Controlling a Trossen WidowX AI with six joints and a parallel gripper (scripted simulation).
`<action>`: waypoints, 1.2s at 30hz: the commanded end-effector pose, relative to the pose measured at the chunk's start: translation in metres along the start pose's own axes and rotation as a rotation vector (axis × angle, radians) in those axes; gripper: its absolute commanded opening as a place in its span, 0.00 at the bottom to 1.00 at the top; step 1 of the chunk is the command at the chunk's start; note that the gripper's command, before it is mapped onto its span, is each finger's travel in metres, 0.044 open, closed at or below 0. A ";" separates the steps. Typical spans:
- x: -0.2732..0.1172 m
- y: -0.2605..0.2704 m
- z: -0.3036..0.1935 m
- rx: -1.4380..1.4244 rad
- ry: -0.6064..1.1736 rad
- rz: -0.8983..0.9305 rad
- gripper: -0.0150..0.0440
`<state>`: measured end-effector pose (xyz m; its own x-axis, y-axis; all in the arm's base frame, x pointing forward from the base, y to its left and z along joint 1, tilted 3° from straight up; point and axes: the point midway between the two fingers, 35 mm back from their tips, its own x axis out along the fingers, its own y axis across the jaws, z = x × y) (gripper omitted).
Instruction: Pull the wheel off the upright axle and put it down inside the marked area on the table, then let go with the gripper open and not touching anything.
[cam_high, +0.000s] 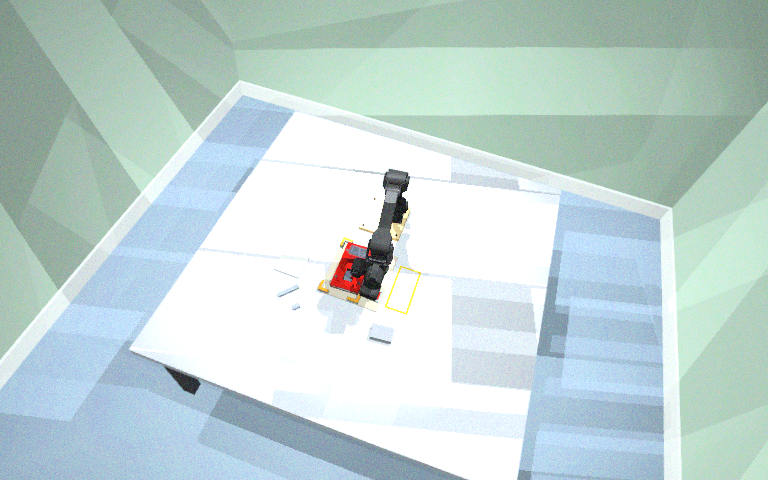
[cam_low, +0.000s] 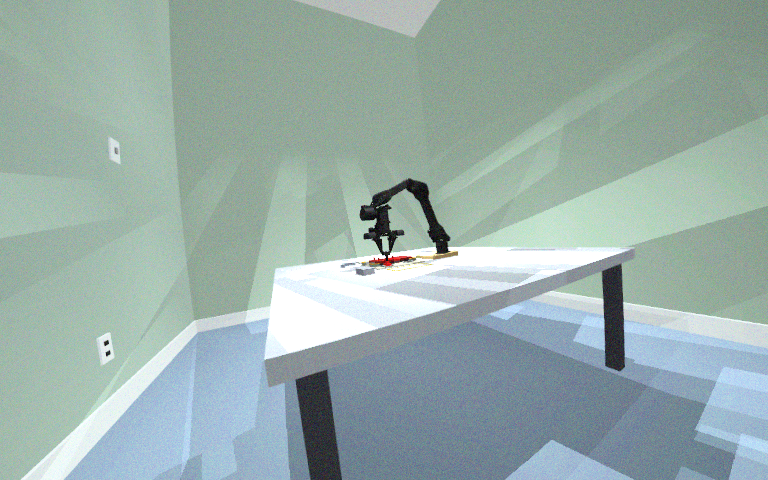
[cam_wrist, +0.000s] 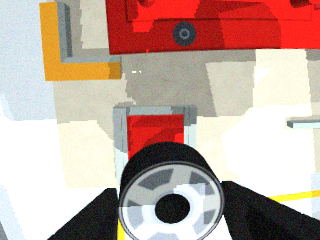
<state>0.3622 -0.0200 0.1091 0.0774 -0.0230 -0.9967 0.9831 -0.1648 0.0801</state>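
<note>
The wheel (cam_wrist: 171, 180) has a black tyre and a pale spoked hub; it faces up in the wrist view. My gripper (cam_wrist: 169, 194) (cam_low: 386, 256) is shut on it, one dark finger on each side, pointing down low over the work. Below the wheel, a red block (cam_wrist: 156, 131) sits in a grey bracket (cam_wrist: 120, 145). The hub hole looks black and no axle tip stands out above it; whether the axle is still inside is hidden. The marked area is a yellow outline (cam_high: 413, 293) (cam_wrist: 295, 197) on the table beside the board. In the top view the arm hides the wheel.
A red panel (cam_high: 342, 275) (cam_wrist: 225, 32) lies on a beige board with orange corner brackets (cam_high: 322, 286) (cam_wrist: 50, 45). A grey block (cam_high: 381, 332) (cam_low: 365, 271) stands near the outline. A pale bar (cam_high: 288, 290) and a small pale piece (cam_high: 295, 306) lie left of the board.
</note>
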 end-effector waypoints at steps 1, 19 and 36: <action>-0.003 0.000 0.000 -0.004 0.002 0.004 0.25; -0.009 0.000 0.000 -0.005 0.003 0.006 0.25; -0.036 -0.010 -0.019 -0.001 0.002 0.001 0.25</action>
<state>0.3576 -0.0147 0.1444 0.0820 -0.0217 -0.9964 0.9822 -0.1678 0.0845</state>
